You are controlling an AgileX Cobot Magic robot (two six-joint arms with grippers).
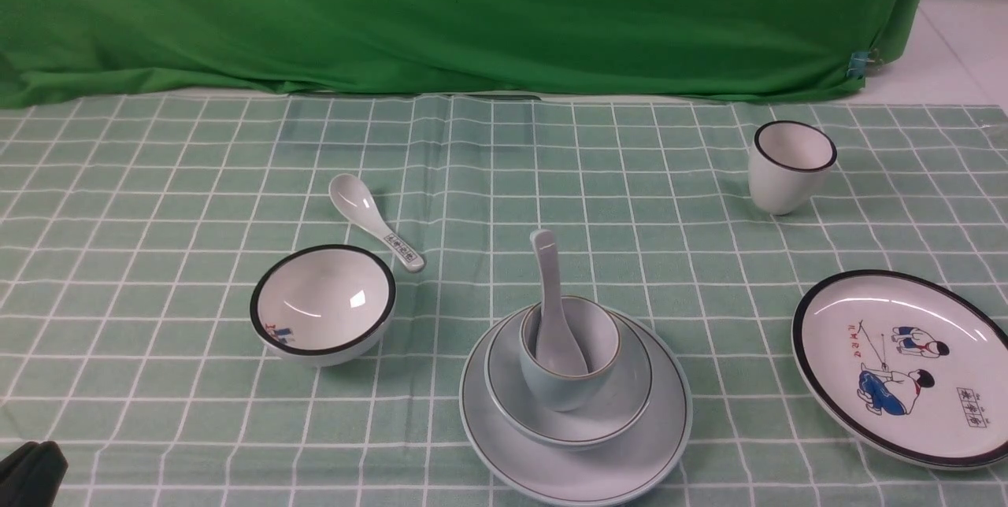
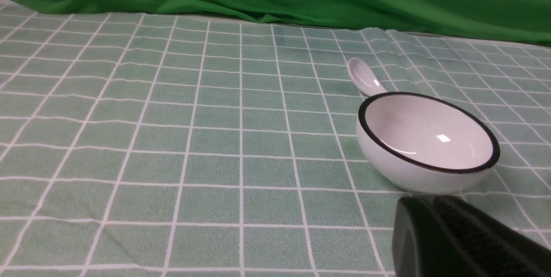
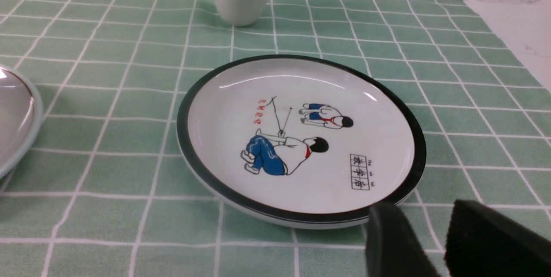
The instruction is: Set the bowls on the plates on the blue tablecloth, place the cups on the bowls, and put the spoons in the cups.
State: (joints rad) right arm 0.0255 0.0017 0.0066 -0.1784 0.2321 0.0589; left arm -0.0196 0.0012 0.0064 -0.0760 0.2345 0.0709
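Note:
On the blue tablecloth point(image 1: 157, 176) the pale blue plate point(image 1: 630, 460) carries the pale blue bowl point(image 1: 622, 405). The pale cup point(image 1: 602, 342) stands in that bowl with the plain spoon point(image 1: 549, 294) in it. The white black-rimmed bowl point(image 1: 323, 306) sits on the cloth to the left, also in the left wrist view point(image 2: 426, 139). The marked spoon point(image 1: 374, 220) lies behind it. The black-rimmed cup point(image 1: 790, 166) stands far right. The cartoon plate point(image 1: 906, 365) lies empty near right, also in the right wrist view point(image 3: 301, 139). My left gripper point(image 2: 430, 212) is shut and empty, just short of the white bowl. My right gripper point(image 3: 424, 210) is slightly open and empty at the cartoon plate's near edge.
A bright green backdrop cloth point(image 1: 472, 11) hangs along the far edge of the table. The bare white table surface point(image 3: 508, 6) shows past the cloth's right edge. My left gripper's tip point(image 1: 31, 471) shows at the near left corner of the front view.

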